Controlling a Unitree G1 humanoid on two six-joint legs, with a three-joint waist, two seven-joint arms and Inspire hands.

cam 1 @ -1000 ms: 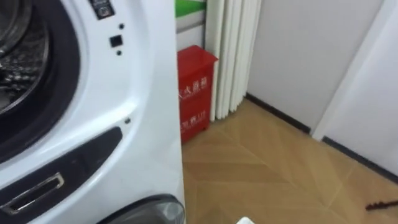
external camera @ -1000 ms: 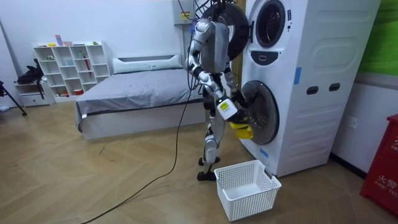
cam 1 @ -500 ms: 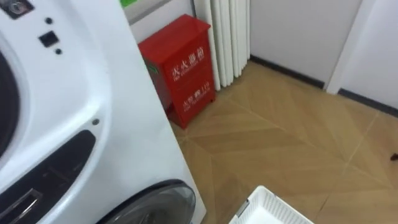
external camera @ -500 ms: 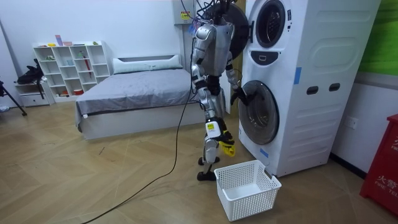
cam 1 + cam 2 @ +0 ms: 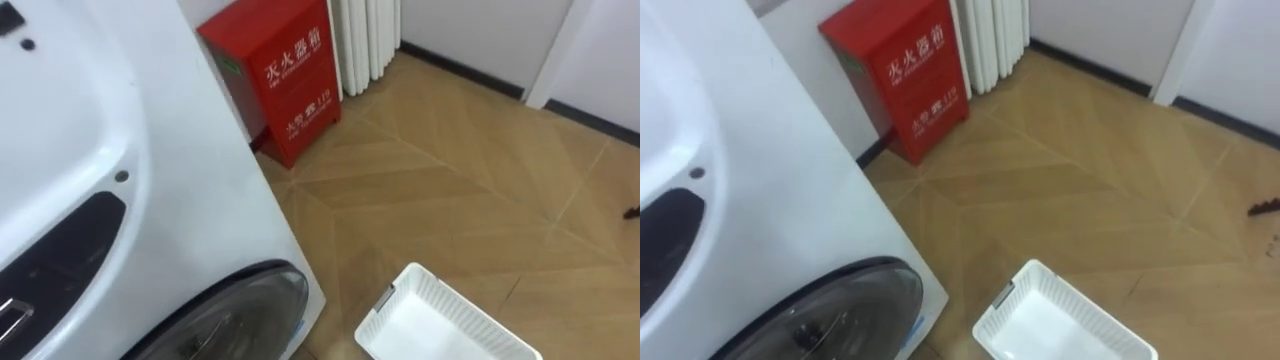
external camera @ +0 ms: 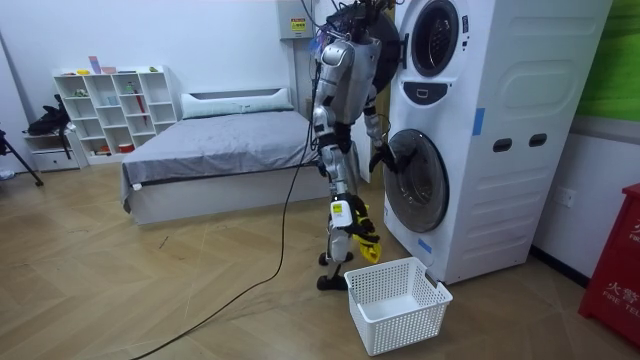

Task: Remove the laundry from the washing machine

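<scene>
the robot stands on a wood floor [image 5: 450, 180] laid in a herringbone pattern, right in front of a tall white washing machine [image 6: 500, 140] that has one round door above another. behind it in the room view are a bed [image 6: 215, 150] with a grey cover and a white shelf [image 6: 110, 105] against the far wall.

its right arm hangs straight down, and the right hand [image 6: 343, 212] is closed on a yellow cloth [image 6: 366, 238]. the cloth dangles from the hand, out of the machine and just above the near edge of a white plastic basket [image 6: 395, 300]. it is not yet in the basket. the basket sits on the floor just beside the machine's lower front corner and looks empty inside.

the left hand [image 6: 380, 160] is raised to the edge of the lower door [image 5: 240, 320], which is a dark round window. i cannot tell whether its fingers are spread or curled.

from the head, the white machine front fills the left side, with the basket low on the right. further along the wall stands a red box [image 5: 280, 80] close to the machine's side. beside it hang white curtain folds [image 5: 365, 40] that reach the floor. a dark skirting strip [image 5: 460, 70] runs along the foot of the white wall.
</scene>
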